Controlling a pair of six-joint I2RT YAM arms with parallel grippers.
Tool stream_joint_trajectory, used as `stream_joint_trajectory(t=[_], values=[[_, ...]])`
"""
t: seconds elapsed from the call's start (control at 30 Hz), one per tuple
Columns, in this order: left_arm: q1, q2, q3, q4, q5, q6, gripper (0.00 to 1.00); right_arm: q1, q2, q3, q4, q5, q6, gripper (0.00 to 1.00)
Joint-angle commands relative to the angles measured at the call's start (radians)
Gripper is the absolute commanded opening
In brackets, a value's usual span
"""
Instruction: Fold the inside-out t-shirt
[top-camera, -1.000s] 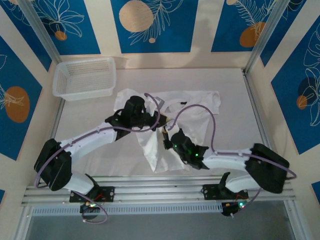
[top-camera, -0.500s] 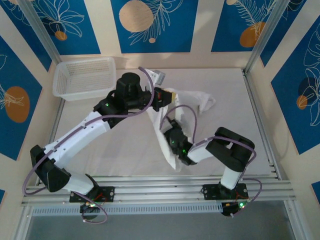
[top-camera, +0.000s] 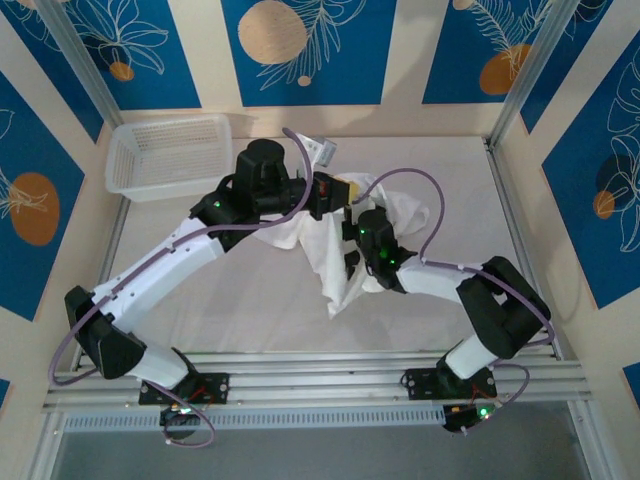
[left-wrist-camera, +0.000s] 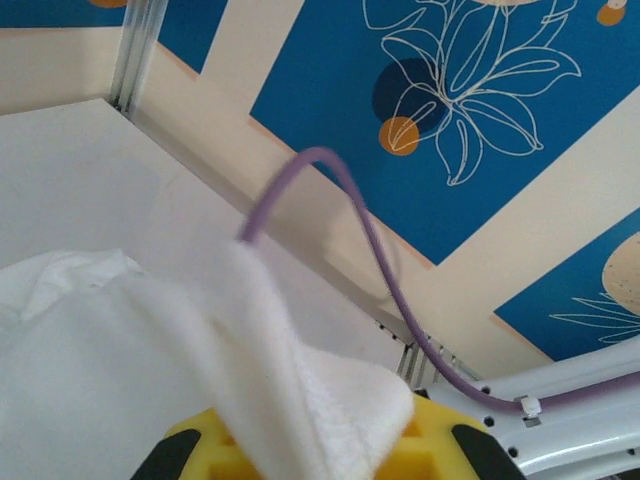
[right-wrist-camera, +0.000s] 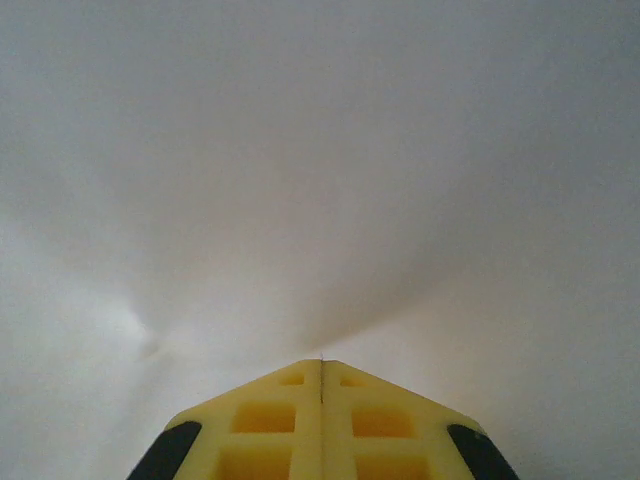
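The shirt (top-camera: 335, 272) is found bunched up around the middle of the tabletop (top-camera: 220, 295), a bit closer to the far edge than the near one, and well apart from the basket (top-camera: 165, 125) that's parked in the far left corner. It's nowhere near flat: a rumpled lump is piled up where the two arms meet, a crumpled bit is spread toward the right edge, and a narrow tail is trailed down toward the near edge. The left gripper (left-wrist-camera: 315, 442) is clamped onto a fold of the shirt. In the left wrist view the white fabric is squeezed between the yellow fingers (left-wrist-camera: 432, 445) and flopped over them, with more of it heaped to the left. A purple cable (left-wrist-camera: 372, 245) is looped across that view in front of the blue flowered wall panels (left-wrist-camera: 330, 90), and the bare tabletop can be made out behind the cloth. The right gripper (right-wrist-camera: 321, 364) is pinched closed too, its two yellow fingers pressed flat together with no gap left. The cloth is stretched right across the right wrist view, and soft creases are drawn in toward the fingertips, so a bit of the shirt looks to be nipped there as well. From the top camera both grippers are seen close together at the shirt's far part, the left arm reached in from the left side and the right arm curled in from the right. How much of the shirt is lifted off the tabletop can't be told for sure.
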Motion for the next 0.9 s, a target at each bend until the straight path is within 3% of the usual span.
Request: stream_joint_trajectory(t=[0.0,0.1,0.23,0.5,0.67,0.87], values=[[-0.025,0.001,0.064,0.033,0.05,-0.002,0.0,0.029,0.06,0.052,-0.332,-0.131,0.24,0.0],[-0.042,0.026,0.099,0.044,0.04,-0.015,0.0,0.033,0.074,0.049,-0.338,-0.206,0.32,0.0],[-0.064,0.085,0.197,0.056,0.018,-0.055,0.0,0.009,0.136,0.09,-0.381,-0.206,0.413,0.0],[-0.162,0.194,0.463,-0.056,0.076,0.004,0.0,-0.039,0.325,0.327,-0.595,-0.275,0.534,0.0],[-0.233,0.18,0.434,-0.117,0.084,0.043,0.0,-0.093,0.361,0.401,-0.614,-0.352,0.577,0.04],[-0.305,0.125,0.363,-0.111,0.139,0.074,0.0,-0.112,0.464,0.535,-0.729,-0.34,0.568,0.16]])
